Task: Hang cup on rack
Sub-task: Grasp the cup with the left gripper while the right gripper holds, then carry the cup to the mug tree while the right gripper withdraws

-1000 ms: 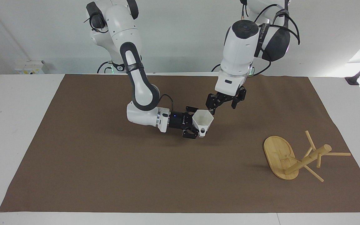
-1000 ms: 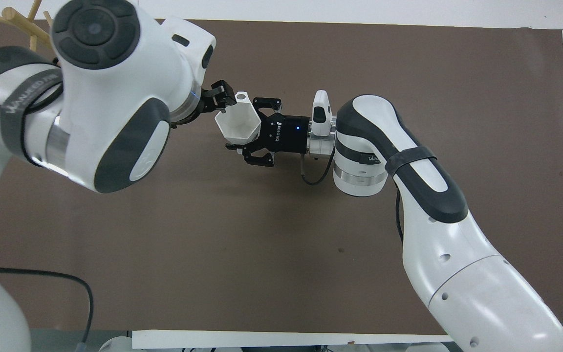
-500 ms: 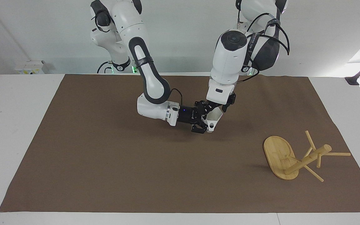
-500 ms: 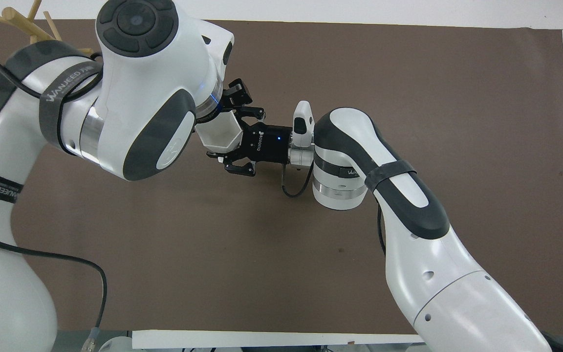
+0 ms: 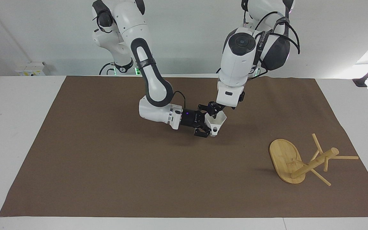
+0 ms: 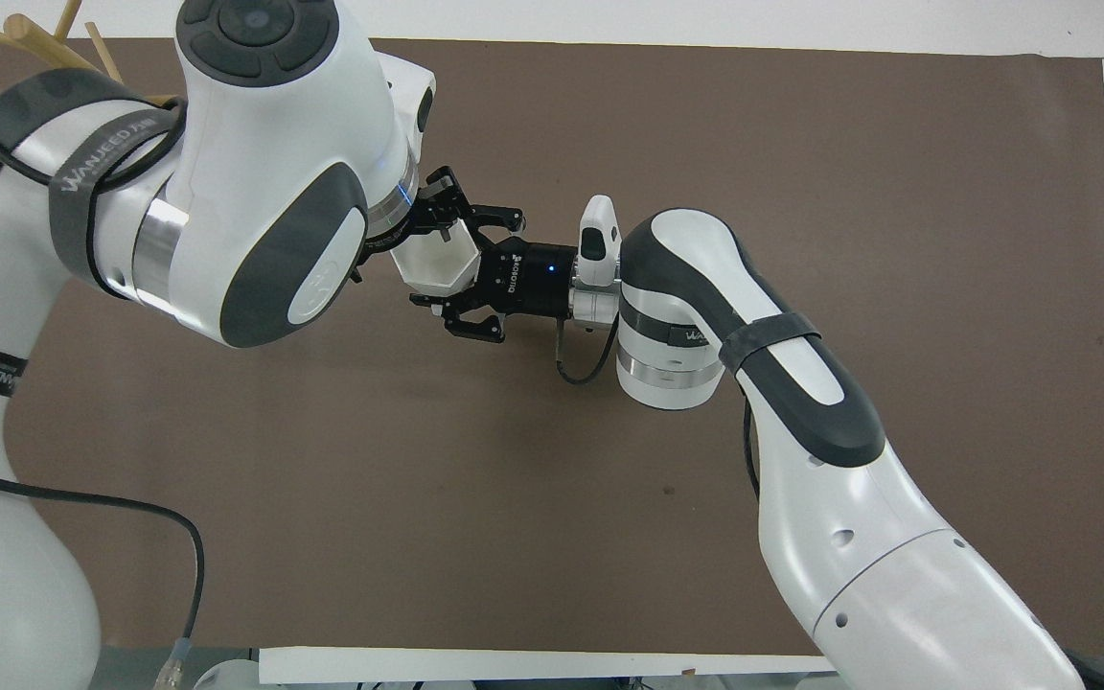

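Note:
The white faceted cup is held above the middle of the brown mat, rim up and tilted, handle pointing down. My right gripper reaches in sideways and is shut on the cup's body; it also shows in the overhead view around the cup. My left gripper comes down from above and sits at the cup's rim, seen in the overhead view as well. The bamboo rack stands upright on the mat toward the left arm's end, its oval base lying flat.
The brown mat covers most of the white table. In the overhead view only the rack's peg tips show past the left arm's bulk. A grey box sits at the table's edge beside the right arm's base.
My left gripper is still at the cup's rim. My right arm has carried the cup a little toward the left arm and tilted it.

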Controlling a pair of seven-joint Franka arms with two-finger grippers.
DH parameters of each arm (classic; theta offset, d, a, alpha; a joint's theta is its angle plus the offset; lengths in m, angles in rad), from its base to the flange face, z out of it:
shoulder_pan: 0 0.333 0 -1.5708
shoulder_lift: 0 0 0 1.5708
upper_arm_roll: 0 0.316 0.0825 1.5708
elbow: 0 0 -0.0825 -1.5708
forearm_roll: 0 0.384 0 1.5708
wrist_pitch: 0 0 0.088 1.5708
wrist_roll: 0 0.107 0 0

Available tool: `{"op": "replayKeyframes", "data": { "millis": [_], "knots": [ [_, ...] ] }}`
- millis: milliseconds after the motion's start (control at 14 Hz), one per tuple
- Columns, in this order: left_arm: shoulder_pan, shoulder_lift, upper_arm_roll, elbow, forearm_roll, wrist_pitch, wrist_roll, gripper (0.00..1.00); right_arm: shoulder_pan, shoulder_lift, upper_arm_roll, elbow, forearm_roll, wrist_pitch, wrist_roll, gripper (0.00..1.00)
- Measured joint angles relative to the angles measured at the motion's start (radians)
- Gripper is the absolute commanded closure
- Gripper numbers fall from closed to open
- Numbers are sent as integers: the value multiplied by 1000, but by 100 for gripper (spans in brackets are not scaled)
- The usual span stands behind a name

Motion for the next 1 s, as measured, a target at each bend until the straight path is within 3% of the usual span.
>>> {"op": "replayKeyframes", "data": {
  "millis": [71, 214, 786, 857, 929, 1000],
  "knots": [
    [0, -4, 0, -23, -13, 17, -6, 18, 0, 0, 0, 0, 0, 0, 0, 72],
    [0, -19, 1, -71, -26, 50, -11, 99, 0, 0, -1, 0, 0, 0, 0, 72],
    [3, -51, 7, -120, -55, 79, -6, 100, -3, 0, -4, 0, 2, 1, 2, 71],
    [3, -52, 7, -121, -55, 79, -6, 100, -3, -1, -4, 0, 2, 1, 2, 66],
    [3, -52, 7, -121, -55, 80, -5, 100, -3, -1, -4, 0, 2, 1, 2, 29],
    [3, -53, 7, -122, -54, 80, -5, 100, -3, -1, -4, 0, 2, 2, 2, 0]
  ]
}}
